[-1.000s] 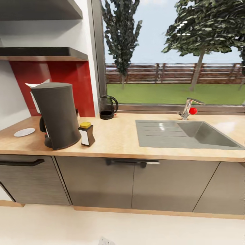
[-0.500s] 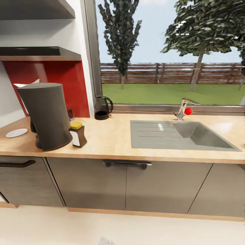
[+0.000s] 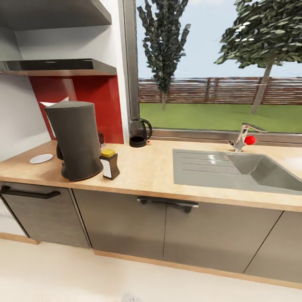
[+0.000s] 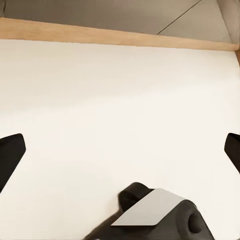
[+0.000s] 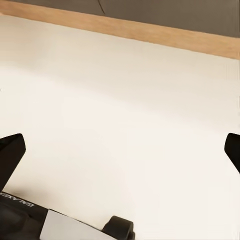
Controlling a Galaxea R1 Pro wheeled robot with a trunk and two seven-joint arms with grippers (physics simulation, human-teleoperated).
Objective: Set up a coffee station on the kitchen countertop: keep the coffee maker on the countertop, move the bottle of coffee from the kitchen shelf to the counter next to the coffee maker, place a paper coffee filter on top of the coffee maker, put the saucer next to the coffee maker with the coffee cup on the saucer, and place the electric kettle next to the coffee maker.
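Observation:
A tall dark coffee maker (image 3: 77, 140) stands on the wooden countertop (image 3: 147, 172) at the left, and a white paper filter (image 3: 56, 102) peeks over its top rear edge. Just to its right stands the coffee bottle (image 3: 110, 164), which has a yellow lid. To the maker's left lies a white saucer (image 3: 41, 158). The dark electric kettle (image 3: 139, 133) sits at the window sill, behind and apart from the maker. A small dark object (image 3: 102, 139) shows behind the maker, too hidden to identify. My left gripper (image 4: 120, 155) and right gripper (image 5: 120, 155) hang open over pale floor.
A grey sink (image 3: 235, 170) with a faucet (image 3: 243, 136) takes up the counter's right half. Two shelves (image 3: 58, 66) hang above the coffee maker. Grey cabinet doors with dark handles (image 3: 167, 202) run below the counter, and pale floor lies in front.
The whole head view has shifted, so the counter's things now sit further right in the picture and look slightly farther off. The things themselves have not moved.

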